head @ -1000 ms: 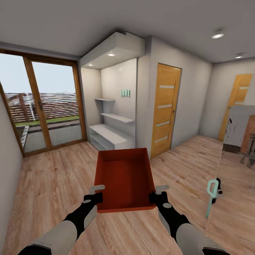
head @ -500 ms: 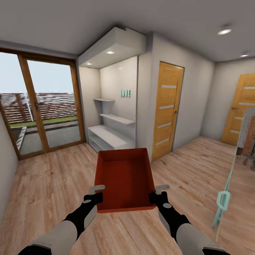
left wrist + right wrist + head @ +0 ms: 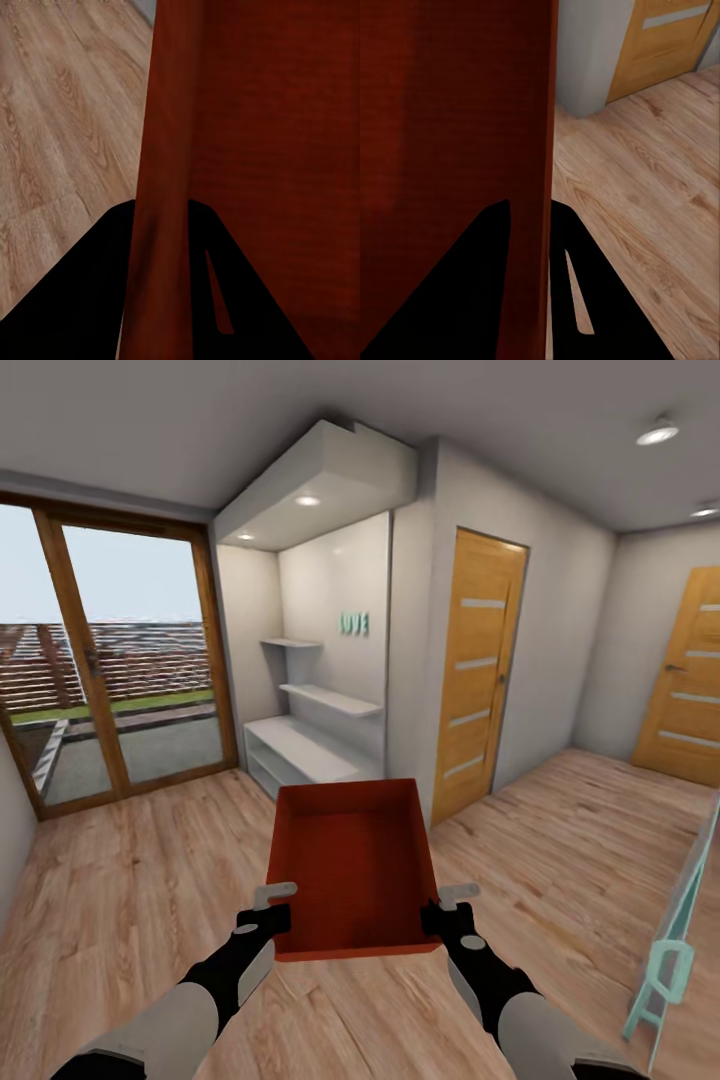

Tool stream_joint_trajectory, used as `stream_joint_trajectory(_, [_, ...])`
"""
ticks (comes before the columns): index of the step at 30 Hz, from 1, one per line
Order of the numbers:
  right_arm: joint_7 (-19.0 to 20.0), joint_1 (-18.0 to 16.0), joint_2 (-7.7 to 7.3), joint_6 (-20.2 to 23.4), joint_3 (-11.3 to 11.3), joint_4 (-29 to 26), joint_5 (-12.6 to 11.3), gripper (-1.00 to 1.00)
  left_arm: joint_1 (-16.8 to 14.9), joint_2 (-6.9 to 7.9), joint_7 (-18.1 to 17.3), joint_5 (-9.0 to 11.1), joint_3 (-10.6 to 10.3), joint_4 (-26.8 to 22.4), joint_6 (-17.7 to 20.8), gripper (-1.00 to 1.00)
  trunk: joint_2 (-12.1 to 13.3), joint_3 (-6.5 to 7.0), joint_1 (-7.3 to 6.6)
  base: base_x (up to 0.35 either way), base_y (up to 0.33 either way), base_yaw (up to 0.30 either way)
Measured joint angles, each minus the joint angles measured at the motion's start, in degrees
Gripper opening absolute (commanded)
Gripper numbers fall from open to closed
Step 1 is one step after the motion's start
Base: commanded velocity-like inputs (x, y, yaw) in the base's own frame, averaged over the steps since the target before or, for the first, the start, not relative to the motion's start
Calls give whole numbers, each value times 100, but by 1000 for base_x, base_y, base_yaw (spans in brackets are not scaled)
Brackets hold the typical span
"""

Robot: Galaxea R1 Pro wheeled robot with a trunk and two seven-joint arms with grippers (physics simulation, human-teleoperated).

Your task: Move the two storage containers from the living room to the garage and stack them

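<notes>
Carrying step: orange-red storage container being held level, open top up, above wood plank floor, in front of robot. Left gripper clamping container's near-left wall, right gripper clamping near-right wall; wrist views showing each wall pinched between dark fingers, jaws narrowed onto wall. Contact depth likely shallow, hard judging. Wooden door standing shut far right of white shelving niche. Advice: keeping both grips matched, bin level, steering base smoothly, avoiding glass panel near right.
</notes>
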Motion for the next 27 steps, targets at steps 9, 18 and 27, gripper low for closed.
stream_joint_trajectory(9, [-2,12,19,-5,-48,-12,42,-100,1,-2,-36,-102,106,10,1,-100,0,5,0,322,0,-73])
stream_joint_trajectory(18, [-1,12,15,1,-36,-15,30,-100,1,-9,-40,-135,140,10,1,-100,0,11,0,322,0,-239])
stream_joint_trajectory(27, [-17,12,24,4,-32,-9,32,-100,1,-3,-61,-158,169,16,3,-100,0,11,0,322,0,-245])
